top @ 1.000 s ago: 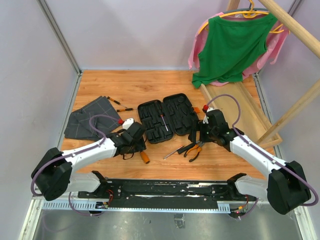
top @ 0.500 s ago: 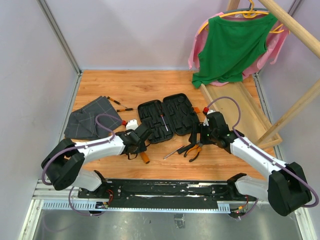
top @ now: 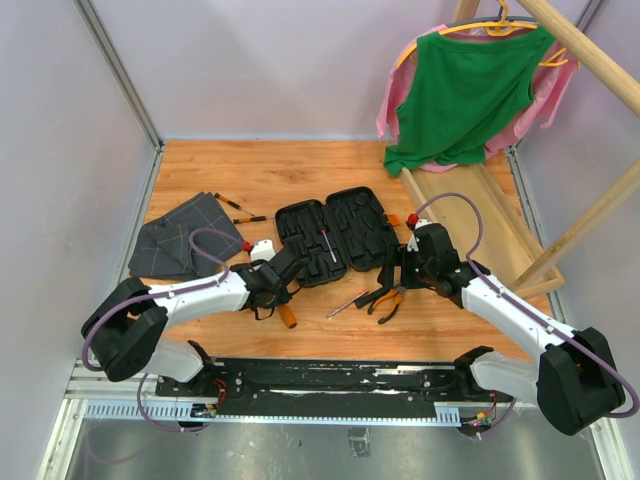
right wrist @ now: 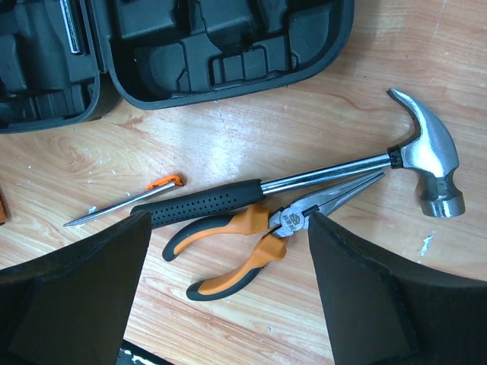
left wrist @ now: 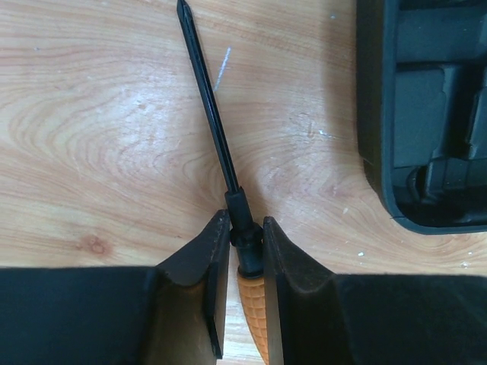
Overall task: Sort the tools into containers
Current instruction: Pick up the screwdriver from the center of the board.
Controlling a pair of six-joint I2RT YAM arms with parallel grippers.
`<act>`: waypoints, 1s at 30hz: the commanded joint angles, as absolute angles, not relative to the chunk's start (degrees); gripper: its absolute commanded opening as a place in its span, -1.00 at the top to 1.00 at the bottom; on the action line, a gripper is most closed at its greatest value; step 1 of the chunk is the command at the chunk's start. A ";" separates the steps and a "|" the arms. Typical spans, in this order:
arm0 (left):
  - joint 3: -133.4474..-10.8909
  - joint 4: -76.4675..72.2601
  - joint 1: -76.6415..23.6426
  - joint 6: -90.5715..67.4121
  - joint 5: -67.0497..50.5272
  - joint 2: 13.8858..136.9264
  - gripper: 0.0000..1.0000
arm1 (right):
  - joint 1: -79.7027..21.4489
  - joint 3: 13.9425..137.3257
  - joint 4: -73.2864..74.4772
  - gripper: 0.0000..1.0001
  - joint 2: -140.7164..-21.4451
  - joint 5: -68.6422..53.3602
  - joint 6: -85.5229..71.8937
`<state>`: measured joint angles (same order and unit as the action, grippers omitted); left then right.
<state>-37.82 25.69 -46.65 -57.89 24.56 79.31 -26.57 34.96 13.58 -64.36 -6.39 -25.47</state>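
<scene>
Two arms (top: 190,295) stretched low, left claw (left wrist: 245,228) clenched on orange-handled screwdriver (left wrist: 209,106), right claw (right wrist: 228,220) spread above pliers (right wrist: 288,221).

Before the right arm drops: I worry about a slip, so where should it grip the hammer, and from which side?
Probably take the hammer by its dimpled black handle, mid-length, from straight above, closing across it. It lies flat on the table, and the textured grip should hold better than the slick steel shaft. Mind the pliers lying close alongside.
</scene>
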 commanded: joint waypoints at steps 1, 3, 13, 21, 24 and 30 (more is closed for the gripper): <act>-36.89 29.08 -46.94 -58.15 28.11 76.82 0.99 | -25.84 36.30 14.02 -0.70 -63.09 -5.76 -26.14; -36.85 29.42 -46.93 -58.01 28.50 75.55 0.99 | -25.84 36.96 14.06 -0.70 -62.94 -5.49 -26.40; -36.86 25.69 -46.93 -51.79 29.80 65.83 0.99 | -25.84 38.02 9.06 -0.76 -61.02 -5.92 -28.27; -39.48 19.51 -46.93 -44.47 26.89 60.54 0.99 | -25.84 40.47 8.21 -0.75 -61.04 -13.76 -26.51; -41.07 19.98 -46.93 -44.21 27.17 60.25 0.99 | -26.19 39.56 4.74 -0.72 -60.87 -18.47 -28.10; -42.51 18.76 -46.93 -44.58 26.97 59.08 0.99 | -33.35 36.99 -1.62 -0.71 -59.33 -17.48 -30.15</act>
<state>-39.83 21.52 -46.65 -45.39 26.30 60.69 -28.69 38.24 4.10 -61.19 -15.99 -28.51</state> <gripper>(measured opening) 0.233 0.856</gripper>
